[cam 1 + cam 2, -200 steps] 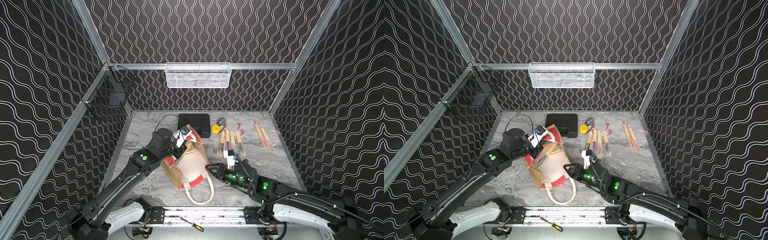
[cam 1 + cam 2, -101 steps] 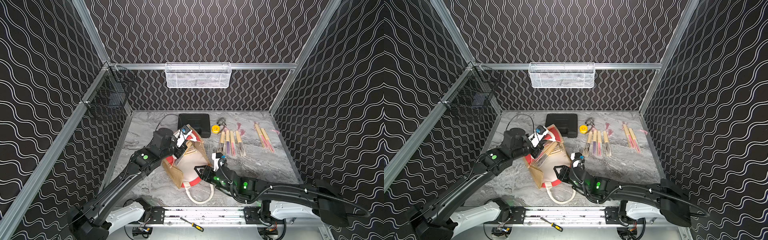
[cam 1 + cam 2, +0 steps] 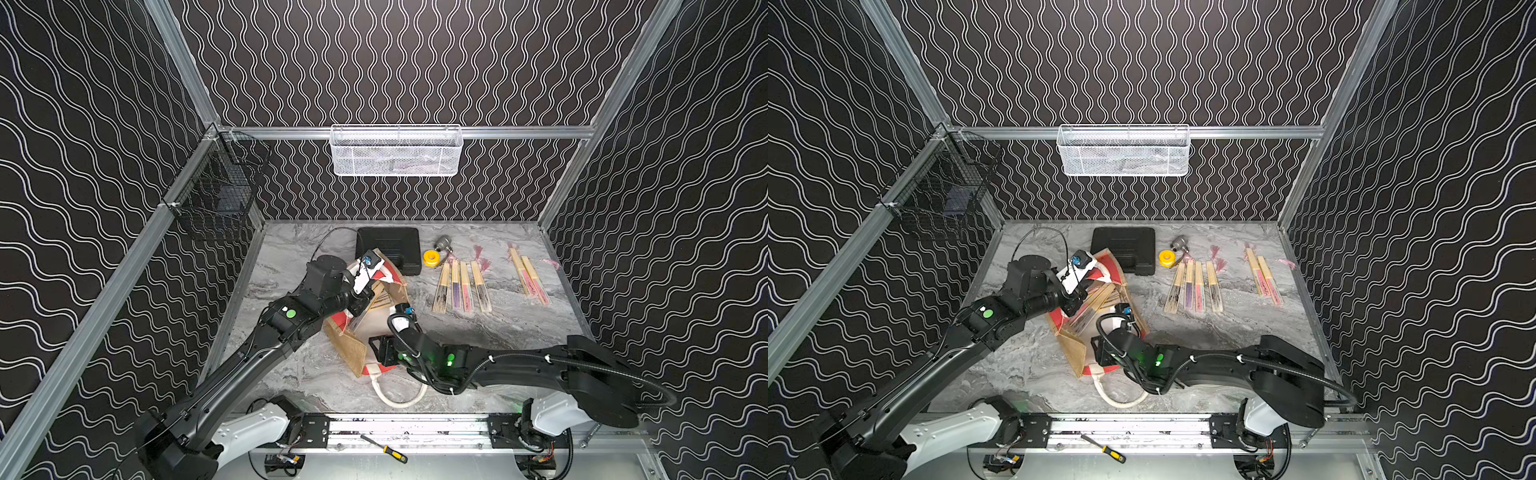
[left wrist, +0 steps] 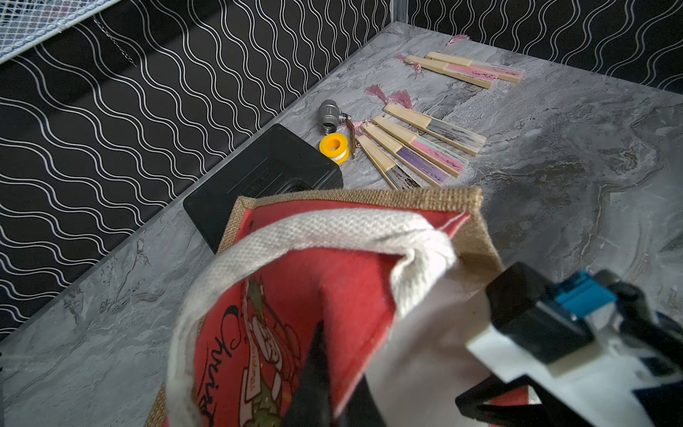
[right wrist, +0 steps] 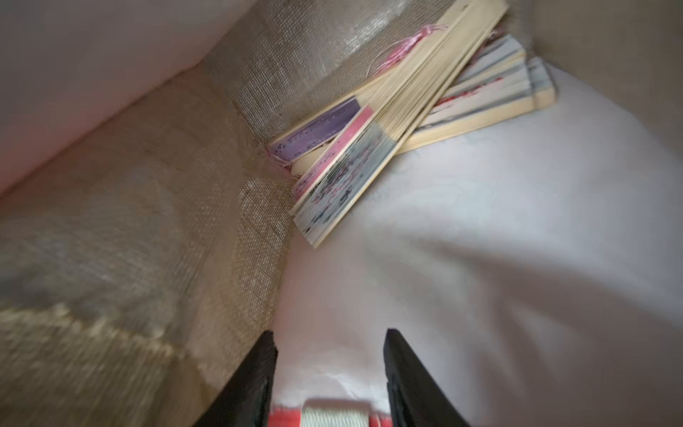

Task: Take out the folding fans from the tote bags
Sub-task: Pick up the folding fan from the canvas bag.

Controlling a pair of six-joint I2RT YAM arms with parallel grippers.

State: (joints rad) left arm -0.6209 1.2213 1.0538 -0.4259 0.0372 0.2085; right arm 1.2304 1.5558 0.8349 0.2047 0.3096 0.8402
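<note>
— Jute wall on one side, white lining [image 5: 480, 258] on the other: in the right wrist view we look down the inside of the jute tote bag [image 3: 351, 353], which lies slumped on its side on the table [image 3: 519, 328].
— And the folding fans [image 5: 388, 122]?
— Heaped at the closed end, straight ahead of the right jaws and well apart from them. Their long axes run slantwise across our line of reach, not along it, and they cross one another. We cannot count them.
— How do the jaws stand?
— The right jaws are partly parted with nothing between them, just inside the mouth above the red rim [image 5: 282, 417]. The left jaws are closed on the bag's upper wall beside the rope handle [image 4: 332, 229]; we judge they hold the mouth up.
— So the right arm [image 3: 519, 365] is the one for it.
— Yes, the left arm [image 3: 286, 316] is taken up with the wall. We judge the wrist must turn so the jaws straddle one fan across its width.
— What do the other views add?
— Both top views show fans lying out on the table, a row of four [image 3: 461, 286] and a pair [image 3: 530, 280], which the right wrist view lacks. In a top view the bagged fans [image 3: 1096, 303] show through the mouth, but not how they cross. The left wrist view shows the held wall and some of the lining, but none of the bagged fans.
</note>
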